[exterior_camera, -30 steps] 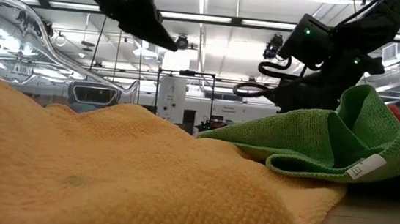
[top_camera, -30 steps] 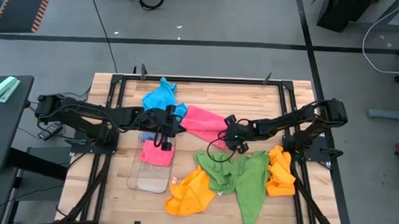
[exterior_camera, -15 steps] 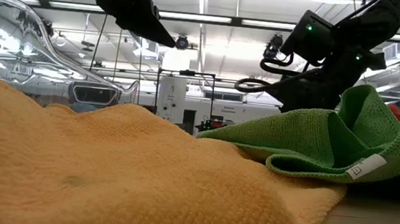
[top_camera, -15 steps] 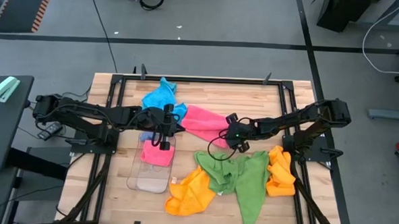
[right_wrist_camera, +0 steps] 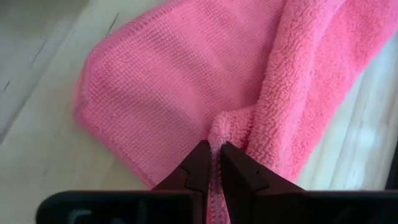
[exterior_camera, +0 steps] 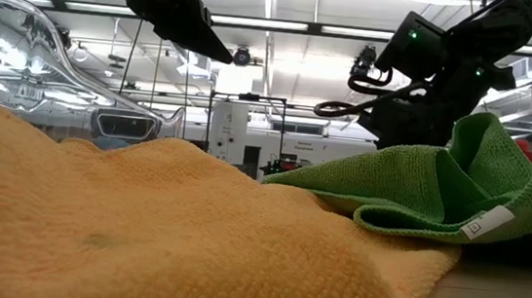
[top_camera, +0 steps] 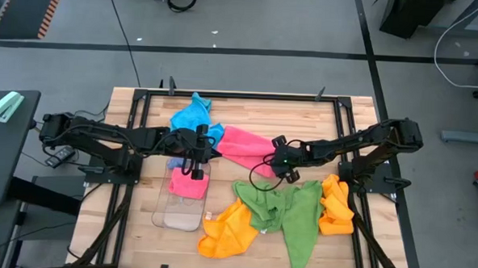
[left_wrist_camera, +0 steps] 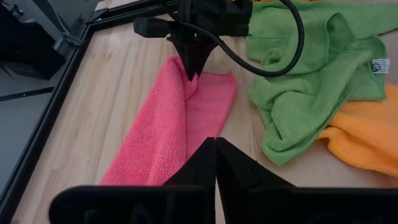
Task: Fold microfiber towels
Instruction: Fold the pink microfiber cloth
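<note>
Table: wooden slats in a black frame; holds the tray and all the towels.
Green towel: crumpled at the near right, overlapping both orange towels.
Orange towels: one near the front centre, one at the right edge, part hidden under the green.
Pink towel: mid-table, half folded, one edge pinched and lifted.
Blue towel: bunched at the far left, partly under the left arm.
Tray: clear plastic; a small folded pink towel lies at its far end.
Right gripper: fingers clamped on the pink towel's edge.
Left gripper: above the left end of the mid-table pink towel, fingers pressed together, holding nothing.
</note>
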{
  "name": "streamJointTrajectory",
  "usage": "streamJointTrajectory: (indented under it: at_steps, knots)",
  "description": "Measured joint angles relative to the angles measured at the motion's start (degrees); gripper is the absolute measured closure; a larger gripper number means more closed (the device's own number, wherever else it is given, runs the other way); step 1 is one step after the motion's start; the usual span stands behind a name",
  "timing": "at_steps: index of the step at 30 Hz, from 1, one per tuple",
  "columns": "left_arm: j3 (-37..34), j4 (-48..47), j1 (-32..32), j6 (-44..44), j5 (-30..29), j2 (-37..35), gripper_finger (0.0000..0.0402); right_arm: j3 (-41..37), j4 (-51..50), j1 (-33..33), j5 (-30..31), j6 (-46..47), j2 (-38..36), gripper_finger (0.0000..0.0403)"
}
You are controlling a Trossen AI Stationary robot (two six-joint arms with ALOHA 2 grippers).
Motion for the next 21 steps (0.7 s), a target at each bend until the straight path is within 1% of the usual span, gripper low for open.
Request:
streamJointTrajectory:
  at_steps: [4,13,17,21]
  knots:
    - [0.0,0.0,0.0,0.0,0.0,0.0,0.0375,0.0,0.1,0.0,-0.4,1.3,0.0,0.0362]
    - [0.0,0.1,-0.8,-0.5,0.0,0.0,0.0393,0.0,0.2,-0.9,-0.8,3.2,0.0,0.0364]
    - [0.0,0.1,-1.4,-0.4,0.1,0.0,0.0385,0.0,0.4,-1.2,-2.8,3.5,1.9,0.0392]
    - [0.0,0.3,-1.3,-0.5,0.0,0.0,0.0373,-0.1,2.9,-1.4,-3.3,4.1,4.4,0.0395]
